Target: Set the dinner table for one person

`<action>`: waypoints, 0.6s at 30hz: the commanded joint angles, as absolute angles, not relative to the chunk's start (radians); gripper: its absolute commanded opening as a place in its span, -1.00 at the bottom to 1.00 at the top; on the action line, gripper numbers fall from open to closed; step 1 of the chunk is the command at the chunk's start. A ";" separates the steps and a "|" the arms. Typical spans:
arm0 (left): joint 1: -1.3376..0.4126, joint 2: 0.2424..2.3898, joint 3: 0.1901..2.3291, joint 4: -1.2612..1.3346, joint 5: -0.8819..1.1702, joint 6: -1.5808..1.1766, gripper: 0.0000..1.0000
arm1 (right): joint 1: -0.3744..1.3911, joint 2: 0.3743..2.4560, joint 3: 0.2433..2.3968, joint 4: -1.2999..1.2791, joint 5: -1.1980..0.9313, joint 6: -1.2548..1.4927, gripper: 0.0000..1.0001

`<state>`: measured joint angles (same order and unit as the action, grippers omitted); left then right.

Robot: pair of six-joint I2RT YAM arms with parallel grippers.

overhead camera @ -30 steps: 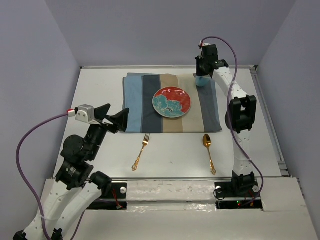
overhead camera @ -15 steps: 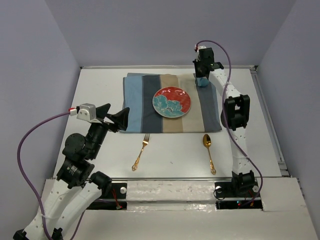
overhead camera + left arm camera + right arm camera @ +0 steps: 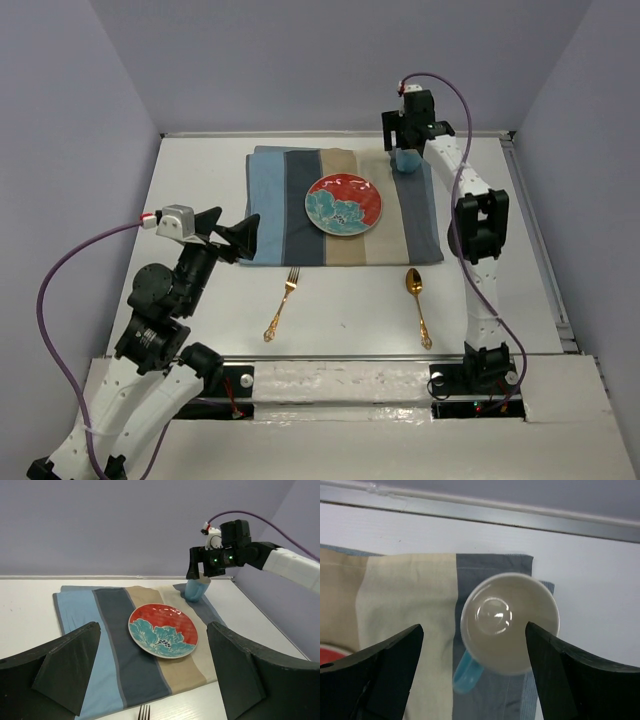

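On the white dinner table (image 3: 200, 170), a fork (image 3: 281, 303) and spoon (image 3: 417, 300) are laid nearest. The left gripper (image 3: 232, 228) is held above, fingers spread. Farther off, a plate (image 3: 344, 204) is centred on the placemat (image 3: 270, 200). At its far right corner, a mug (image 3: 509, 624) is straddled by the right gripper (image 3: 472, 630), fingers spread.

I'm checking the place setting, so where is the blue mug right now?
In the top view the blue mug sits on the far right corner of the striped placemat, beyond and right of the plate, directly under the open right gripper.

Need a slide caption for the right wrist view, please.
Right gripper, jaws open, directly above an upright blue-handled mug on the striped placemat corner, white dinner table beyond.
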<state>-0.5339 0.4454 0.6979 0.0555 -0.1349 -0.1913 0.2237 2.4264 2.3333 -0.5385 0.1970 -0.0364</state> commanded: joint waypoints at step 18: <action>-0.518 0.385 0.727 0.100 -0.058 -0.201 0.98 | 0.518 1.106 0.775 -0.535 0.183 0.692 0.18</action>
<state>-0.5224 0.4118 0.6979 0.0551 -0.0921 -0.1959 0.5278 1.3025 0.9096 -0.4171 0.1646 0.4961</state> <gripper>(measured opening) 0.989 0.618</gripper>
